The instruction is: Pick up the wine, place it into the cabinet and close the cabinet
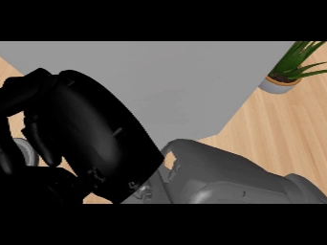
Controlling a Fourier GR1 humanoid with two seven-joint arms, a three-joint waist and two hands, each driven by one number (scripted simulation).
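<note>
The cabinet, but not the wine, can be made out in the head view. My right hand (pixel 89 139) fills the left side, very close to the view, at the end of the grey forearm (pixel 230 177) that comes in from the lower right. Its fingers (pixel 43 139) are curled downward at the far left, and I see nothing held in them. A small pale grey rounded part (pixel 21 149) shows behind the fingers; I cannot tell what it is. My left hand does not show.
A plain grey surface (pixel 173 81) spreads across the middle and top. Wooden floor (pixel 293 134) lies to its right, with a potted green plant (pixel 286 76) at the upper right. More wood shows at the upper left corner.
</note>
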